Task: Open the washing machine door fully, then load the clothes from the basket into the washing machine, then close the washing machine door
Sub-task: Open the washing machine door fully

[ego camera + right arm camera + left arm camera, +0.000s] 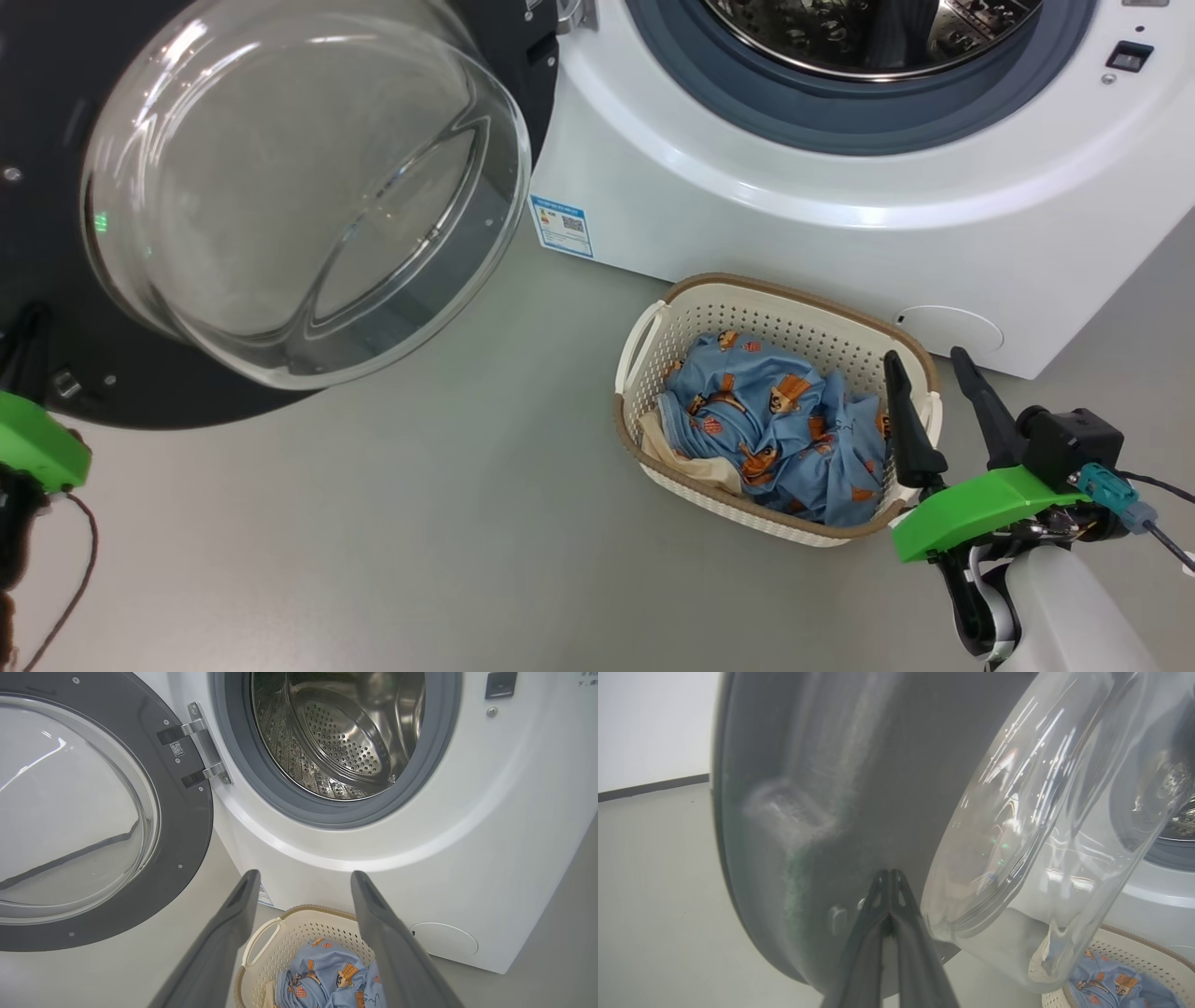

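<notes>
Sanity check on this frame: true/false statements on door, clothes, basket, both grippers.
1. The washing machine door is swung open. True.
2. The clothes are in the drum. False: they lie in the basket.
3. The right gripper is open, holding nothing. True.
4. The left gripper is open. False: it is shut.
5. The basket sits atop the washing machine. False: it stands on the floor before it.

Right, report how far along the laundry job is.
Done: washing machine door swung open, steel drum exposed. In hand: shut left gripper at the door's ring; right gripper, fingers open, by the basket. Remaining: clothes lie in the basket; loading, then closing.
</notes>
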You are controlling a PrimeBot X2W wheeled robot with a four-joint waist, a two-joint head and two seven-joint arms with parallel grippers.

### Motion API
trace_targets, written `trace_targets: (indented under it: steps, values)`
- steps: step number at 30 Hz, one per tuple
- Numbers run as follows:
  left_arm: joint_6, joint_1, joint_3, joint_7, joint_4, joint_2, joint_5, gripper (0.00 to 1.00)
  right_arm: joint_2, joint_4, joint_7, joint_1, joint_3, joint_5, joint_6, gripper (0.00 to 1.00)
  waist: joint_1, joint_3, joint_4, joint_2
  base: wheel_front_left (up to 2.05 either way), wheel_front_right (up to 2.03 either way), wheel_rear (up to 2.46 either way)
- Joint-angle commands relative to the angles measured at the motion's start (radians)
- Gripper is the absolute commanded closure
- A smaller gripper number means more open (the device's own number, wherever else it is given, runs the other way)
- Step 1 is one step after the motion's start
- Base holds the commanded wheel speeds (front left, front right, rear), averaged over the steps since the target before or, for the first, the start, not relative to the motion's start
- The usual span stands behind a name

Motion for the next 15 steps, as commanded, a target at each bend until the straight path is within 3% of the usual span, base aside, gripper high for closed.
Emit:
trace_targets:
  steps: [1,15]
  values:
    - [0.002,-0.058,0.022,-0.004,-0.004,0.083,-0.022,1.0,0.009,-0.019,-0.012,-0.036,0.029,-0.009,0.005,0.0,-0.0001,0.0,-0.007,-0.0001,0.0,0.0,0.0]
    - [0.002,-0.097,-0.13,-0.046,0.063,0.118,-0.131,1.0,0.009,-0.017,-0.012,-0.014,0.03,0.008,0.005,0.0,-0.0001,-0.03,-0.026,-0.0001,0.0,0.0,0.0]
